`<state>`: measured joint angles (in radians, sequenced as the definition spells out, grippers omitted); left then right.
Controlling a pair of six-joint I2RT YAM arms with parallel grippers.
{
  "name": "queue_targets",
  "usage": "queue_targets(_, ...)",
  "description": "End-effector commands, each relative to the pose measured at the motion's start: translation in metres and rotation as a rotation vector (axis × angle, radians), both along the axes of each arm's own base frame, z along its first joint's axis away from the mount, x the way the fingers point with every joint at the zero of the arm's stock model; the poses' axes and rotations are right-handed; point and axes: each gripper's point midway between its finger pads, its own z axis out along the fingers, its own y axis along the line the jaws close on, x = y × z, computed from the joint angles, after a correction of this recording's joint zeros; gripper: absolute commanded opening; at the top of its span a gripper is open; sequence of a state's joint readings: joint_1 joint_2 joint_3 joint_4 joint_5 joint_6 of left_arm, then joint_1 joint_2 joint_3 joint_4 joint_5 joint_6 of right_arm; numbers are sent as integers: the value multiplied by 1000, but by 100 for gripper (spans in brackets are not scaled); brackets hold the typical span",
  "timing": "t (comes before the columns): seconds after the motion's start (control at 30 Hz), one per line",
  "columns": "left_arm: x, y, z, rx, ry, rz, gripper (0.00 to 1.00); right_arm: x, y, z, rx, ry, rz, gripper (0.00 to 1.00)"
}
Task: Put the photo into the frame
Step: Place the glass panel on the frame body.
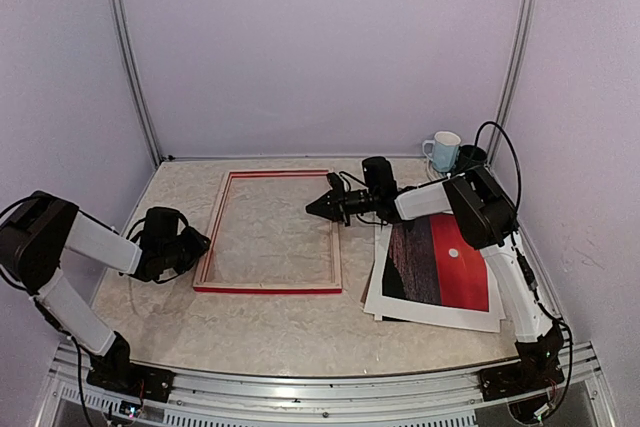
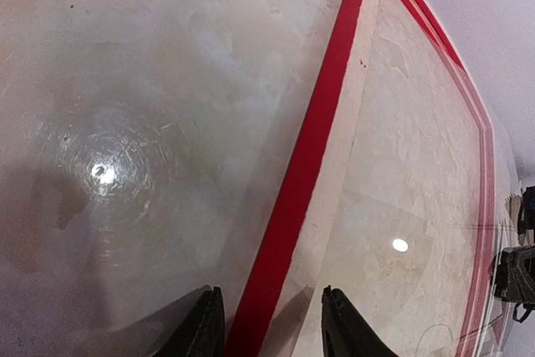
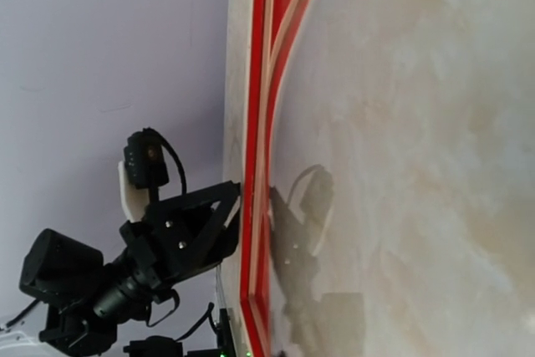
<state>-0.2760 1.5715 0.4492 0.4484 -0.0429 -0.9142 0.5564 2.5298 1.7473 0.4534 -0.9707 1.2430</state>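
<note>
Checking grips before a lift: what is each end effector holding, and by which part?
Left end effector clamps the frame by its left rail; right end effector is shut, holding nothing.

Bright overhead light, small glare spots

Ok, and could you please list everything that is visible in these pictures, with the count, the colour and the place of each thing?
frame: one, red with pale wood inside, flat on the table, left of centre.
photo: one, red sky over dark water with a white border, picture side up, right of the frame.
mug: one, light blue, far right corner.
dark object: one, black, beside the mug; too small to identify.
table: one, pale marbled.
left gripper: one, black, jaws either side of the frame's left rail; grip unclear.
right gripper: one, black, shut, reaching in over the frame's right rail.
</note>
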Motion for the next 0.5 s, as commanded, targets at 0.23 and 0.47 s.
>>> queue_targets(0.23,-2,-3,-7,-22,7,-19,40,-3,10,19,86,0,30,0)
queue_targets(0.47,-3,-3,-10,-25,10,-20,40,-5,15,58,213,-42,56,0)
